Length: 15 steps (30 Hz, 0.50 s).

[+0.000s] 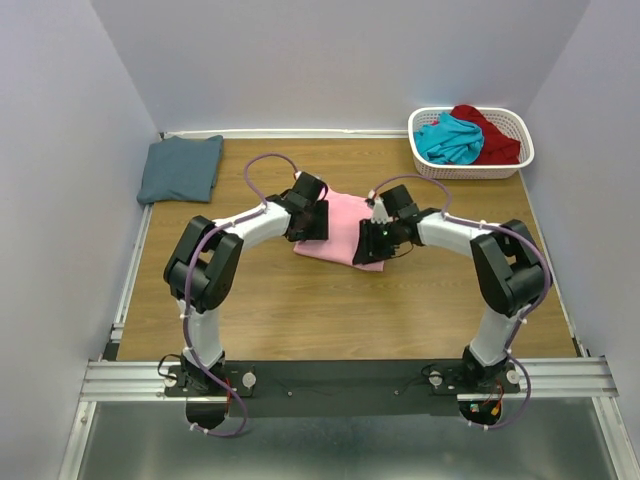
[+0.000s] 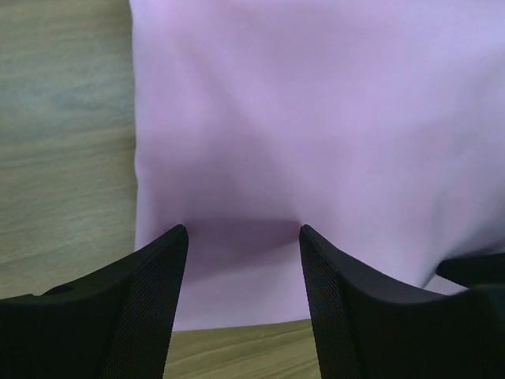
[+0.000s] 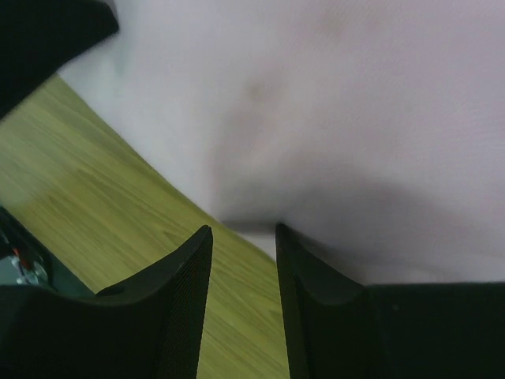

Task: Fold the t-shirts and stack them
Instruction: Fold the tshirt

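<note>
The light pink t-shirt point(image 1: 343, 222) lies folded flat on the wooden table point(image 1: 330, 310) between both grippers. My left gripper point(image 1: 309, 224) is open, its tips down on the shirt's left side. In the left wrist view the pink cloth point(image 2: 316, 118) fills the frame behind the left gripper point(image 2: 242, 231), which holds nothing. My right gripper point(image 1: 372, 244) is open at the shirt's near right edge. In the right wrist view the right gripper point(image 3: 243, 230) straddles the edge of the pink cloth point(image 3: 331, 103), one tip over wood, the other at the cloth.
A slate blue-grey t-shirt point(image 1: 181, 168) lies folded at the back left. A white slotted basket point(image 1: 516, 165) at the back right holds a teal t-shirt point(image 1: 450, 139) and a dark red t-shirt point(image 1: 492, 138). White walls enclose the table on three sides.
</note>
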Motion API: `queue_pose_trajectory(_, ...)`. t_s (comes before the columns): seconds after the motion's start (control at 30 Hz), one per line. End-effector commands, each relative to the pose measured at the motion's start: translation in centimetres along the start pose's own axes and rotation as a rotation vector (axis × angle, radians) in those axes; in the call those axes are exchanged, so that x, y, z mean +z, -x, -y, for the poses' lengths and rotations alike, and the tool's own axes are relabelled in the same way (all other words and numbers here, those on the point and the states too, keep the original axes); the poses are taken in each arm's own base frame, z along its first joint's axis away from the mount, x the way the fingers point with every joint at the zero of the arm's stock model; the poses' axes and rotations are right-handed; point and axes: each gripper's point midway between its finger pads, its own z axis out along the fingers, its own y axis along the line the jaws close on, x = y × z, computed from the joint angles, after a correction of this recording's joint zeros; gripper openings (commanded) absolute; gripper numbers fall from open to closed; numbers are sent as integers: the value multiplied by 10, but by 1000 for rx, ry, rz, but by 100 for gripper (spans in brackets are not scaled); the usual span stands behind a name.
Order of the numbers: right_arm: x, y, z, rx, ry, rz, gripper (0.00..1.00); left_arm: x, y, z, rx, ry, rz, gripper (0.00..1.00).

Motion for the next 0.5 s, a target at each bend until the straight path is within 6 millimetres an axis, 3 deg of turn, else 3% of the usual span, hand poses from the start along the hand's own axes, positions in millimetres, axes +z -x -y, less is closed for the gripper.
queue_pose_trajectory(0.0,15,-52,-7,11,-57,-188,46,0,-28,-23,22,76,-87,66)
queue_pose_trajectory(0.13,31,-88,-62,-26,63,-319,46,2,-56,-50,23,149,-147,67)
queue_pose_trajectory(0.17,36,-96,-85,-75,96,-340,46,2,-56,-57,16,162,-146,67)
queue_pose_trajectory(0.27,45,-107,-118,-110,149,-381,46,-1,-54,-81,16,239,-142,67)
queue_pose_trajectory(0.37,45,-101,-149,-150,207,-370,46,-7,-46,-99,26,304,-125,68)
queue_pose_trajectory(0.47,32,-83,-158,-193,200,-290,46,-18,-29,-102,25,320,-73,68)
